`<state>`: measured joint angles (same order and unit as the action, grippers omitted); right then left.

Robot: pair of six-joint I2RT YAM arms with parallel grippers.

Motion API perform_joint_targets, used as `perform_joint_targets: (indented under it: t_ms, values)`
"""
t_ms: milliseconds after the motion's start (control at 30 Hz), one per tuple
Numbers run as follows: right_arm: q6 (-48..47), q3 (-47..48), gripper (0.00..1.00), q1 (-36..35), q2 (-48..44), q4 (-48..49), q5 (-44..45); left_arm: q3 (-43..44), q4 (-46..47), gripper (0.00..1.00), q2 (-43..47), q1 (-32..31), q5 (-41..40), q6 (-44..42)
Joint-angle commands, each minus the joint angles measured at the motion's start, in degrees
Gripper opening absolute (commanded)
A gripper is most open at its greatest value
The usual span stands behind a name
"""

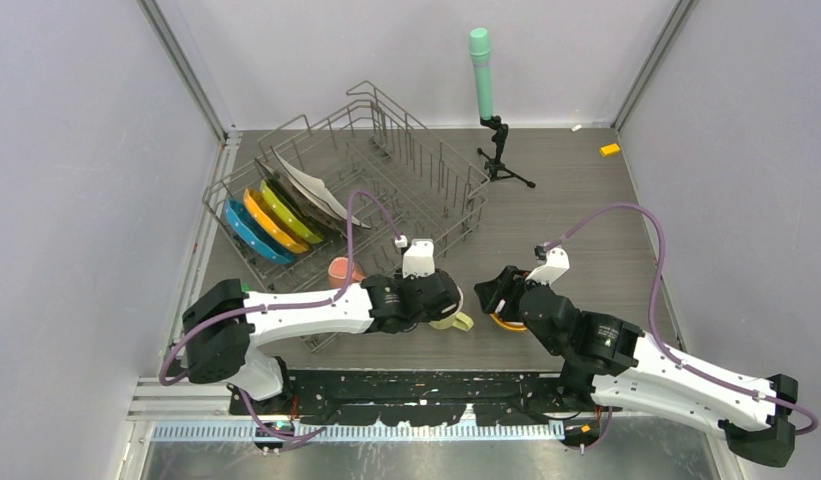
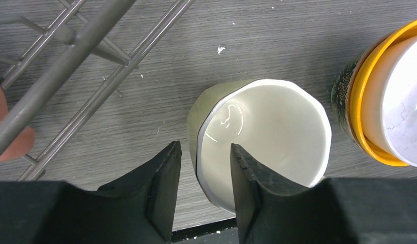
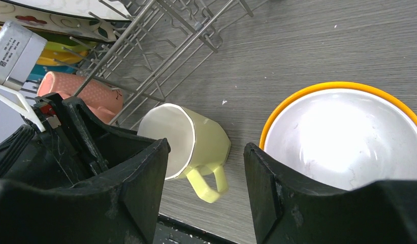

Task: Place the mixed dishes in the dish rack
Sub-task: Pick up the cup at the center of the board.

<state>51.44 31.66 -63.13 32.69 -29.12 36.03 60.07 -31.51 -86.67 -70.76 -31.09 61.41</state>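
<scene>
Dish rack (image 1: pixel 426 170) with plates (image 1: pixel 271 220), pink mug (image 1: pixel 342 270); my left gripper (image 2: pixel 202 150) open astride rim of pale-yellow mug (image 2: pixel 267 132), right gripper (image 3: pixel 206 147) open.

Dish rack (image 1: pixel 416 165): thin grey wire. Within the rack, from its left end: blue plate (image 1: pixel 243 229), orange plate (image 1: pixel 267 220), yellow-green plate (image 1: pixel 291 212), then a white square plate (image 1: pixel 321 190) with dark scrollwork and red and green touches. At the rack's near edge, pink mug (image 3: pixel 79 91), finely dotted. Just outside the rack, pale-yellow mug (image 2: pixel 267 137), white inside; further from the rack, stack of nested bowls: one with white interior in an orange one, a dark patterned one beneath. Table (image 1: pixel 586 210): grey wood grain
</scene>
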Motion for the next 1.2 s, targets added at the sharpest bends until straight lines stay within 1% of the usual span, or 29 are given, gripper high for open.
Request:
perform_joint_targets:
  t_ms: [0,100,167,267,400,433,533,633,733,767,833,933,1033,1167]
  values:
    - [1.55,1.21,0.62,0.20,0.33,1.36,1.34,0.85,1.17,0.38,-0.84,-0.22,-2.58,1.36]
    - [1.56,1.15,0.62,0.16,0.34,1.35,1.69,-0.10,1.63,0.21,-0.18,-0.17,-2.66,1.19]
    - [1.73,0.94,0.62,0.20,0.41,1.35,1.87,-0.79,2.30,0.14,0.52,-0.17,-2.53,0.65]
    - [2.21,0.72,0.62,0.20,0.64,1.35,2.13,-1.50,3.55,0.01,1.62,-0.22,-1.82,-1.06]
    - [3.02,0.73,0.63,0.20,0.94,1.48,1.93,-2.70,5.23,0.00,4.18,-0.45,-0.50,-3.45]
    - [2.95,0.76,0.64,0.20,0.83,1.45,1.67,-3.86,7.52,0.00,5.76,-0.74,-0.47,-4.86]
    - [0.27,0.09,0.70,0.23,-0.62,3.56,-1.74,-9.09,16.57,0.00,12.12,-0.96,1.22,-10.68]
    - [-0.01,-0.64,0.78,0.16,-2.36,5.27,-2.77,-13.70,25.53,0.00,19.57,-0.94,3.65,-17.27]
    - [-0.44,-1.00,0.81,0.20,-4.85,6.01,-3.65,-14.54,28.16,0.00,25.81,-0.80,6.58,-20.84]
    - [-0.93,-1.08,0.81,0.20,-5.45,6.62,-4.46,-14.44,28.99,0.00,27.31,-0.60,8.91,-22.48]
    - [-2.69,-1.76,0.82,0.20,-7.53,9.62,-10.11,-13.42,29.01,0.00,29.41,0.70,14.67,-25.06]
    - [-3.87,-3.14,0.82,0.20,-11.19,14.47,-14.16,-12.15,27.79,0.00,31.59,4.98,23.28,-25.51]
    - [-4.92,-3.53,0.82,0.20,-13.40,16.46,-16.92,-13.26,28.97,0.00,34.13,9.90,30.28,-24.98]
    - [-6.55,-3.33,0.82,0.26,-14.94,18.96,-20.16,-14.55,31.16,0.00,37.33,17.83,41.51,-24.19]
